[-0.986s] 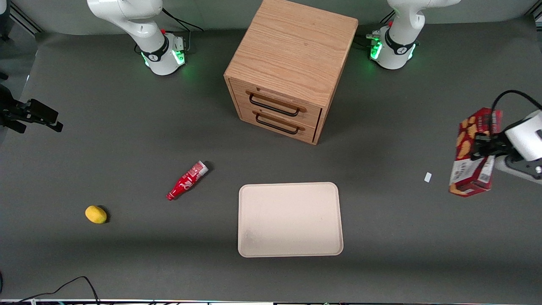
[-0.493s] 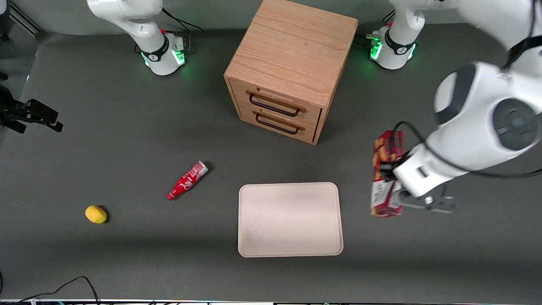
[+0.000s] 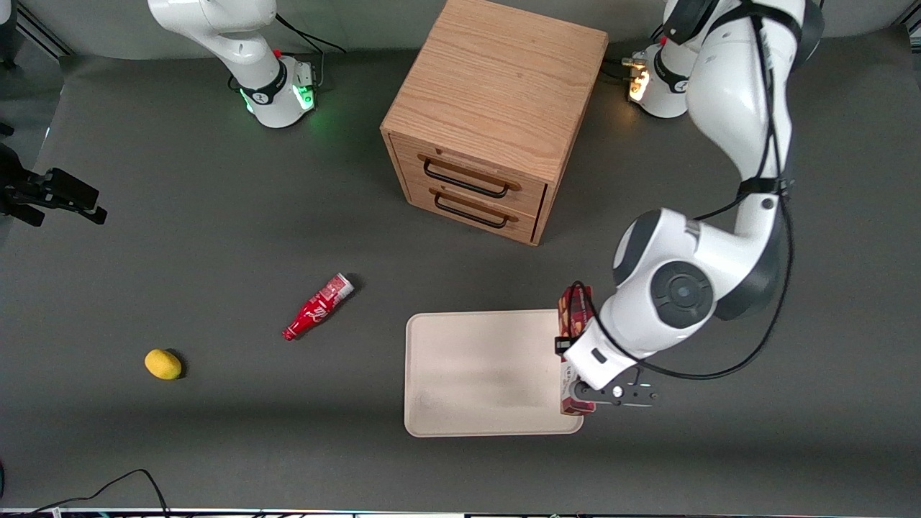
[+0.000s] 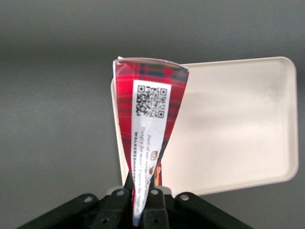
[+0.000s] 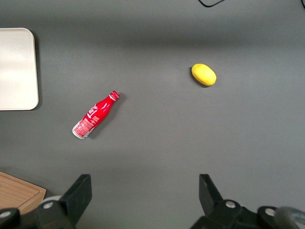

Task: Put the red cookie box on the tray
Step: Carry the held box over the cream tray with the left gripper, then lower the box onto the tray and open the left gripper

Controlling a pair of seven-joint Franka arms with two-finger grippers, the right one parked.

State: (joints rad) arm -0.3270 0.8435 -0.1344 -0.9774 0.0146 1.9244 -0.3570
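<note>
Tool (image 4: 138, 210) grips red cookie box (image 4: 148, 119) above tray (image 3: 475, 374) edge

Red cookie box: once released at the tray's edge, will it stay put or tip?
The red cookie box, gripped by the tool, looks slim and on edge, so probably tips flat. Cardboard seems light, stiff. It overhangs the tray rim; may slide off.

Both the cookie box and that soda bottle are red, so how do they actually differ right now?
The red cookie box is a slim plaid carton; the soda bottle is round with a narrow neck. The box is held by the gripper over the edge of the tray; the bottle lies on its side on the table, toward the parked arm's end. Both are red and elongated.
</note>
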